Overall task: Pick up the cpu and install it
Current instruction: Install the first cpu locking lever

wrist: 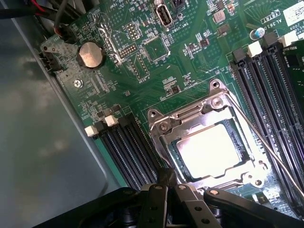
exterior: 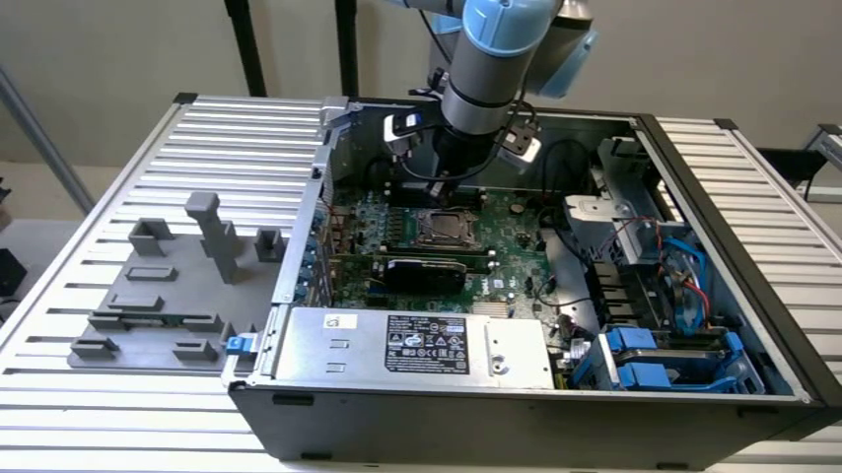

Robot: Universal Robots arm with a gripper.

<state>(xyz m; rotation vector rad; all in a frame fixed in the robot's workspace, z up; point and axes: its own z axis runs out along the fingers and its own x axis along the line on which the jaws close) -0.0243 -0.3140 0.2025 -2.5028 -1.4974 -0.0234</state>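
Inspecting from my remote station, I find the cpu [wrist: 212, 151] seated in the socket frame [wrist: 209, 114] on the motherboard [wrist: 156, 71], near the case's centre and at twelve o'clock from the power supply [exterior: 418, 345]. My gripper [wrist: 167, 183] hangs just above the socket's edge, jaws closed and empty. I judge the chip light, rigid, slick-topped and fragile underneath; only its side edges suit gripping.

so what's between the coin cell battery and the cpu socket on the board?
Wrist view: bare green motherboard with small surface chips and printed labels between the coin cell battery and the cpu in its socket frame. No cables cross it.
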